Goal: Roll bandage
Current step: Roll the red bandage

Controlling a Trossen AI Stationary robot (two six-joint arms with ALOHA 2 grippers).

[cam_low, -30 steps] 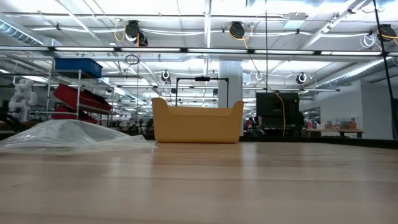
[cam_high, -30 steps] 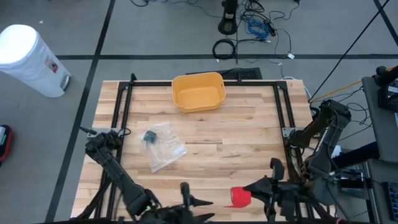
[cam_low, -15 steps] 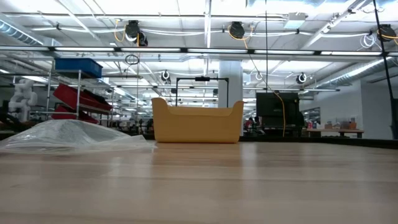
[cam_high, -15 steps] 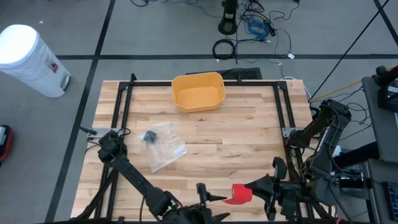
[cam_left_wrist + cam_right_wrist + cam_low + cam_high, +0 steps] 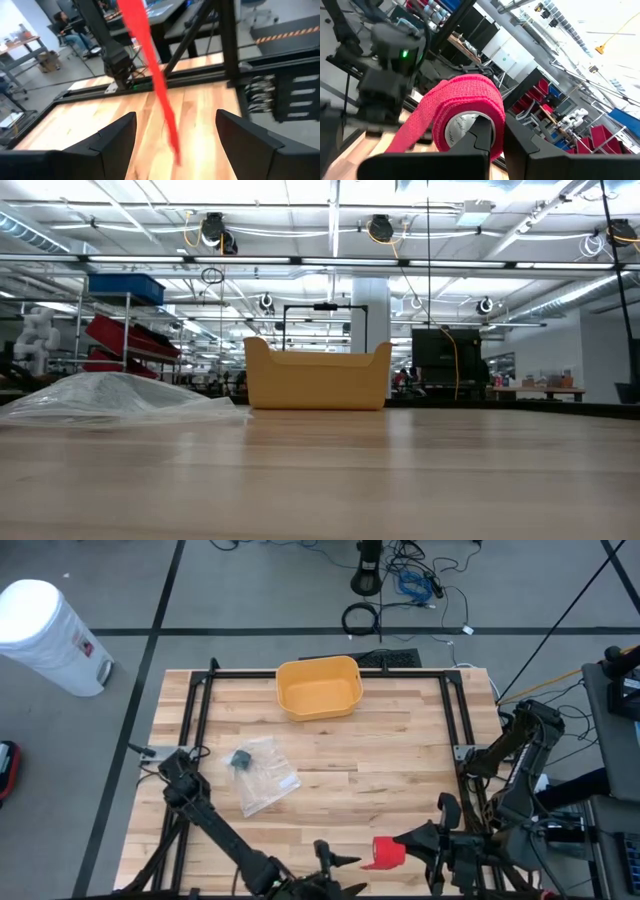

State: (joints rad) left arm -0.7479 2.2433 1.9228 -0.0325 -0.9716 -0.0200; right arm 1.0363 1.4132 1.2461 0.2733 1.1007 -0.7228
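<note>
Bandage (image 5: pixel 465 107), a red roll on a pale core, is gripped by the right gripper (image 5: pixel 408 843) at the near edge of the table (image 5: pixel 400 755), right of centre; its fingers (image 5: pixel 482 135) are closed through the core, so the roll is held fast while a loose strip trails away from it towards the left arm. The strip (image 5: pixel 155 75) is seen hanging between the left gripper's fingers (image 5: pixel 117 137), which stand wide apart and grip nothing; the left gripper (image 5: pixel 338 861) lies near the roll on its left, at the near edge. By judgement, the roll is kept on its core so that the free tail can be taken up and wound, and the left jaws are spread to be closed on that tail.

Further off, a clear plastic bag (image 5: pixel 262 775) with a dark item (image 5: pixel 240 760) in it lies left of centre, and a yellow bin (image 5: pixel 319 687) stands at the far edge; both are well apart from the grippers. A white trash can (image 5: pixel 45 635) stands on the floor beyond the far left corner. Nothing is seen between the left fingers and the strip, though the black frame rails beside the table look to lie close to the arms
</note>
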